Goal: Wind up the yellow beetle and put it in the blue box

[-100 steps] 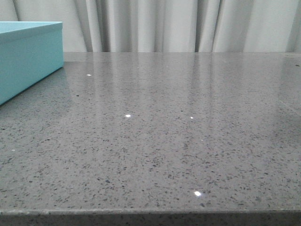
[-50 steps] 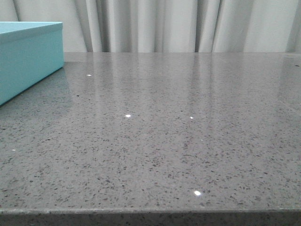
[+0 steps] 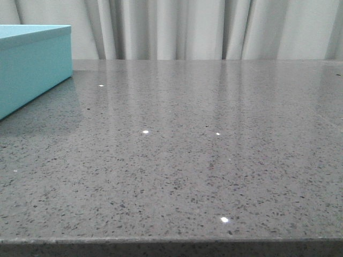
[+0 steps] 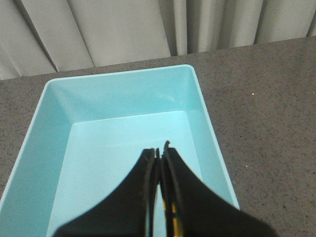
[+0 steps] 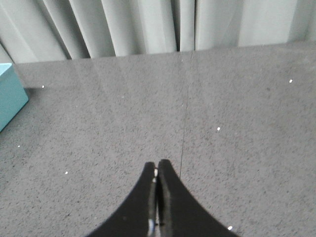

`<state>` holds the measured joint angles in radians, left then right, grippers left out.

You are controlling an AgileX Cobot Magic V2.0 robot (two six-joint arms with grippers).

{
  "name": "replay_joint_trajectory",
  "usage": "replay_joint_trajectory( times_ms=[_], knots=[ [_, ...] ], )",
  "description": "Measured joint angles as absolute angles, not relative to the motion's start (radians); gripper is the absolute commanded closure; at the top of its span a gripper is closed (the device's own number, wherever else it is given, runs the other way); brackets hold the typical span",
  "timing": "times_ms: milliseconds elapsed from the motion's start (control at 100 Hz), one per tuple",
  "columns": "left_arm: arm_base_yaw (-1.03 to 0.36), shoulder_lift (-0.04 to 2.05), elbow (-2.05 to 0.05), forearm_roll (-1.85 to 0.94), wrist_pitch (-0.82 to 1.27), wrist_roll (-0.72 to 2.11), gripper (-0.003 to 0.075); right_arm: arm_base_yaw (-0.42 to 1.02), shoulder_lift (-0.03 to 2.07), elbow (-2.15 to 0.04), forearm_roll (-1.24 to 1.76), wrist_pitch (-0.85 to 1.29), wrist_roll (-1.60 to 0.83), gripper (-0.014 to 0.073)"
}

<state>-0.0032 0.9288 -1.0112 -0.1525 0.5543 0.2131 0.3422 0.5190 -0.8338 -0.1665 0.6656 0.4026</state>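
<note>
Grey speckled stone-look tabletop fills most of the front view, glossy w/ small bright glints; pale pleated curtain hangs behind its far edge. Large light turquoise-blue rectangular box w/ flat matte sides sits at the table's far left in the front view, partly cut off by the frame edge. Left wrist view looks straight down into the same box: no lid on it, open top, interior bare as far as visible, thin rim all round. Right wrist view catches just a corner of the box at the frame edge, well apart from the right arm. Left black gripper hangs above the box interior, fingers nearly together w/ only a thin slit between; small yellow specks show in that slit low down, too little to tell what they are. Right black gripper hangs over bare tabletop, fingers pressed together, nothing between them. Yellow toy car: can't find it clearly in any view; location can't tell.
</note>
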Motion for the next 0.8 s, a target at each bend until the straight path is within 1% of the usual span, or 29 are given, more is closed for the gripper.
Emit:
replay_joint_trajectory(
  times_ms=[210,490,620,800],
  knots=[
    [-0.040,0.728,-0.790,-0.167,0.448,0.213,0.0741,0.342,0.404,-0.768,-0.238,0.589,0.401,0.0662],
    [-0.066,0.459,-0.502,-0.173,0.355,0.215,0.0741,0.342,0.247,-0.600,-0.281,0.451,0.401,0.0662],
    [-0.066,0.369,-0.412,-0.174,0.337,0.215,0.0741,0.342,0.185,-0.538,-0.283,0.439,0.401,0.0662],
    [-0.066,0.274,-0.342,-0.174,0.328,0.217,0.0741,0.342,0.111,-0.473,-0.300,0.437,0.401,0.0662]
  ],
)
